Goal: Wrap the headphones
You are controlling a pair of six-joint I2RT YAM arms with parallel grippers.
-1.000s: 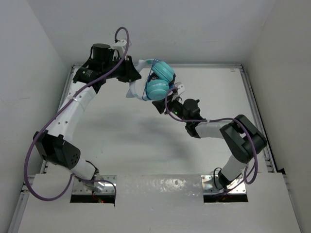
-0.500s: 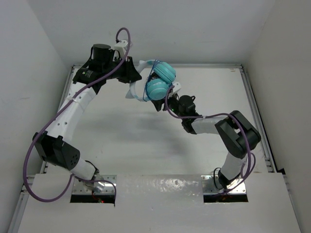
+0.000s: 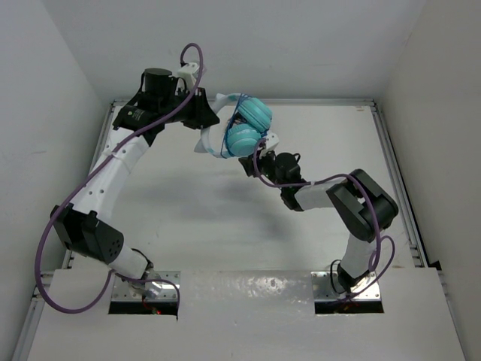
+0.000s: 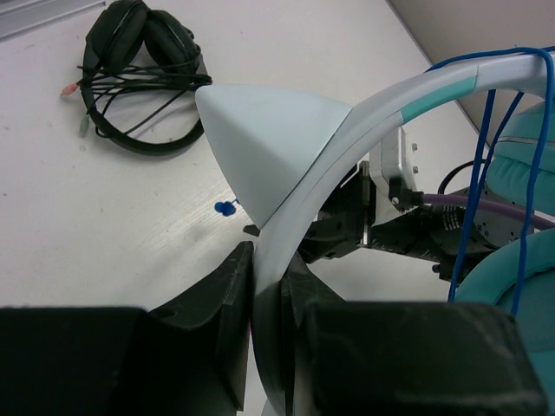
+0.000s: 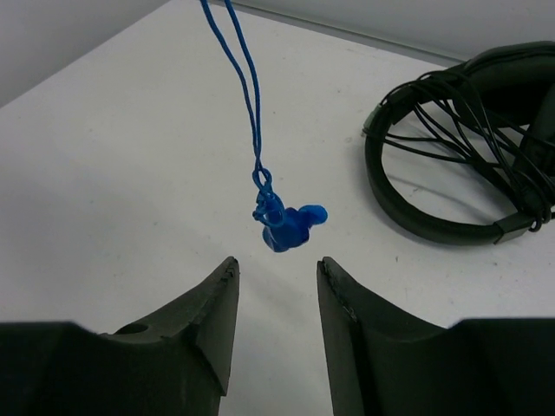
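The turquoise headphones hang in the air at the back of the table. My left gripper is shut on their pale headband, which is pinched between the jaws in the left wrist view. The thin blue cable loops over the band and the teal cups. Its blue plug dangles on a doubled strand just ahead of my right gripper, which is open and empty. In the top view the right gripper is just below the cups.
Black headphones with a tangled black cable lie on the table beyond the plug; they also show in the left wrist view. The top view barely shows them, through the turquoise headband. White walls enclose the table on three sides.
My right arm has folded and lowered its gripper a little, under the cups. The left arm and the headphones have barely moved.
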